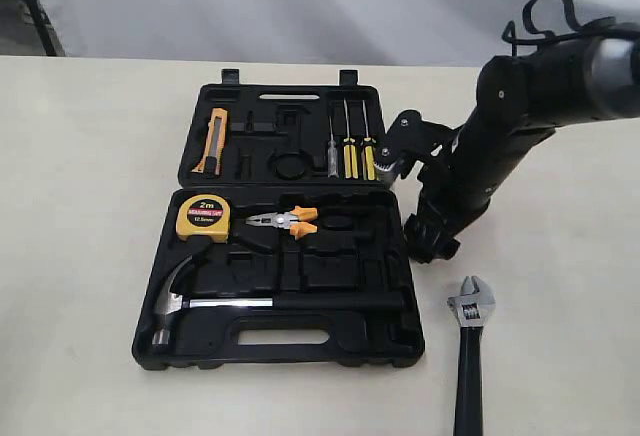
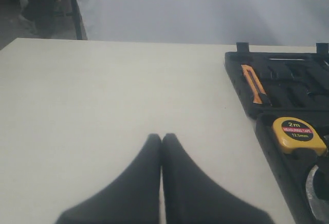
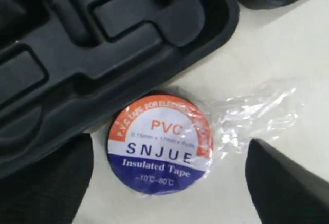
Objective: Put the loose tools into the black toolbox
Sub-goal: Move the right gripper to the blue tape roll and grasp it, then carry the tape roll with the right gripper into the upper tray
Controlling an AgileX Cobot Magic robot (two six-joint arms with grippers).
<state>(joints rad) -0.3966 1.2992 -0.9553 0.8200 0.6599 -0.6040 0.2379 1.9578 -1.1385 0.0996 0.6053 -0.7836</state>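
Broadly, the pale table carried everything, and the black toolbox lay open on it at the centre, its two halves flat, the handle cut-out at the near edge.

The right arm reached down from the far right to the toolbox's right edge. The hammer sat in the near half of the toolbox, its steel head at the left and its black handle running right along the recess above the cut-out. The wrench lay on the table just right of the toolbox's near corner, apart from it, its jaw end pointing far and its black handle pointing near.

The right tool was spread wide, one finger on each side of the tape roll and neither plainly touching it. The left tool was pressed together, pinching nothing, over bare table left of the toolbox.

The tape roll lay flat on the table against the toolbox's outer rim, label up, its clear wrap trailing to one side; the exterior view hid it behind the arm.

Inside the toolbox, a yellow tape measure and orange-handled pliers sat in the near half, a knife and three screwdrivers in the far half.
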